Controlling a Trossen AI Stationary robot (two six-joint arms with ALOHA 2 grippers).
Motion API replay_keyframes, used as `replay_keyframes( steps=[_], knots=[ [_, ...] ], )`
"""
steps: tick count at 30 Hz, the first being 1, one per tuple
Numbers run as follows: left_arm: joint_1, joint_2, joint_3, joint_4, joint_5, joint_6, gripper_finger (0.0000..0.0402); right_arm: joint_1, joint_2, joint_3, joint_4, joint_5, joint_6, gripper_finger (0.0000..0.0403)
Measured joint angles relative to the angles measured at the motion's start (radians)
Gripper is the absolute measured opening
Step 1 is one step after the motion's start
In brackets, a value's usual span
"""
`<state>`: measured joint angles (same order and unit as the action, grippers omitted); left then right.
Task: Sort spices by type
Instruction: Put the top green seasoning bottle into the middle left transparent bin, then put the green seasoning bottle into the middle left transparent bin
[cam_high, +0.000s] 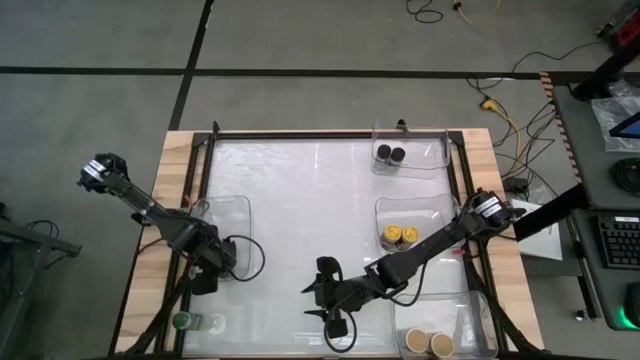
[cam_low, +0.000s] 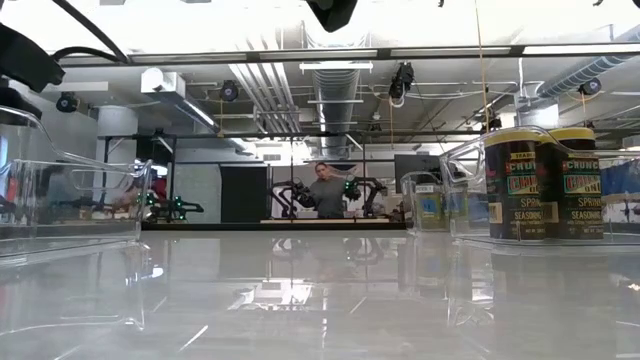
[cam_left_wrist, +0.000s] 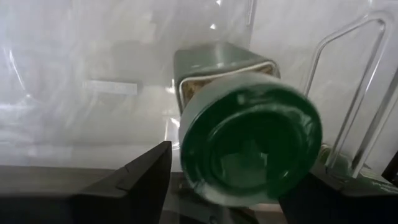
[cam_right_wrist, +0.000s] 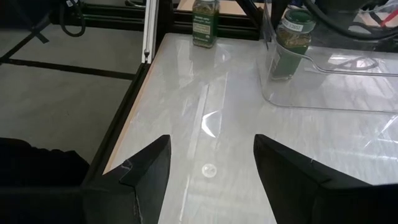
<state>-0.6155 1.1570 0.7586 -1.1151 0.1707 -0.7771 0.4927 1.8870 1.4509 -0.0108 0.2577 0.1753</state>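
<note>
Nearest the lens, a green-lidded jar (cam_left_wrist: 249, 146) sits between your left gripper's (cam_left_wrist: 227, 186) jaws, not yet clamped, over the left clear bin (cam_high: 235, 205). Its round lid is smooth plastic on a squarish, rigid body: judge it light but slippery, best taken across the body below the lid. A second green jar (cam_high: 182, 321) stands on the counter (cam_high: 300, 220) at the near left corner. Your right gripper (cam_right_wrist: 211, 171) hovers mid-counter, jaws part open and empty. Black (cam_high: 390, 154), yellow (cam_high: 399, 235) and tan (cam_high: 428, 343) pairs sit binned.

Eight jars: two black-lidded (cam_high: 390, 154), two yellow (cam_high: 399, 235), two tan (cam_high: 428, 343), two green (cam_right_wrist: 204, 23). Four clear bins (cam_high: 412, 140).
</note>
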Motion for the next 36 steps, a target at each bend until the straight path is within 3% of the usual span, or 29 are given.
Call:
replay_keyframes(
  steps=[10,15,21,26,32,36],
  knots=[
    [0.000,-0.047,0.045,-0.124,-0.002,-0.036,0.0227,0.000,0.000,0.000,-0.014,0.000,0.000,0.0219],
    [0.000,-0.047,0.158,-0.229,-0.037,-0.044,0.0225,0.000,0.000,0.000,-0.014,0.000,0.000,0.0219],
    [-0.001,-0.047,0.338,-0.270,-0.169,-0.081,0.0225,0.000,0.000,0.000,-0.015,0.000,0.000,0.0219],
    [-0.001,-0.037,0.473,-0.158,-0.282,-0.121,0.0225,0.004,0.000,0.000,-0.014,0.001,-0.008,0.0219],
    [-0.017,0.024,0.572,0.145,-0.293,-0.107,0.0225,0.013,0.000,0.000,-0.013,0.000,-0.029,0.0219],
    [-0.056,0.106,0.616,0.194,-0.291,-0.064,0.0225,0.013,0.000,0.000,-0.013,0.001,-0.027,0.0219]
  ],
)
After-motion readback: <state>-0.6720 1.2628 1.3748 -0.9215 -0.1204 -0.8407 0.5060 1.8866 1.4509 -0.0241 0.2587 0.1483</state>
